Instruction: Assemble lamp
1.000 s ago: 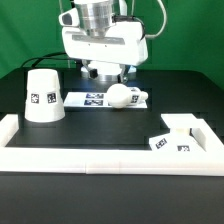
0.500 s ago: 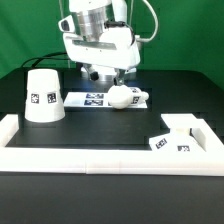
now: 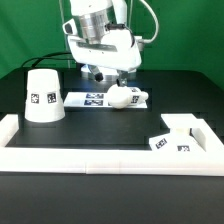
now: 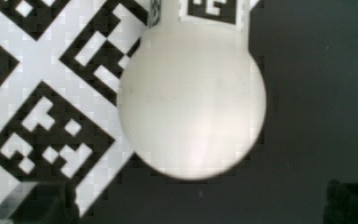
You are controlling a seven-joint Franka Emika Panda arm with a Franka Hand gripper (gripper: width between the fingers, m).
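- The tool (image 3: 106, 78) hangs at the upper centre of the exterior view, jaws spread wide, gripping nothing.
- The bulb (image 3: 122, 96) lies on its side at centre frame on the marker board (image 3: 92, 98), just beneath the tool and a touch right of it.
- In the wrist view, the bulb (image 4: 194, 100) sits between the dark fingertips (image 4: 30, 200).
- The shade (image 3: 42, 95) stands at the left on the bench (image 3: 110, 125).

A robotics lab. A black counter (image 3: 100, 130) fenced by white rails (image 3: 110, 160), a green backdrop (image 3: 195, 30) at 12 o'clock and a tagged marker board (image 3: 92, 98) show it.
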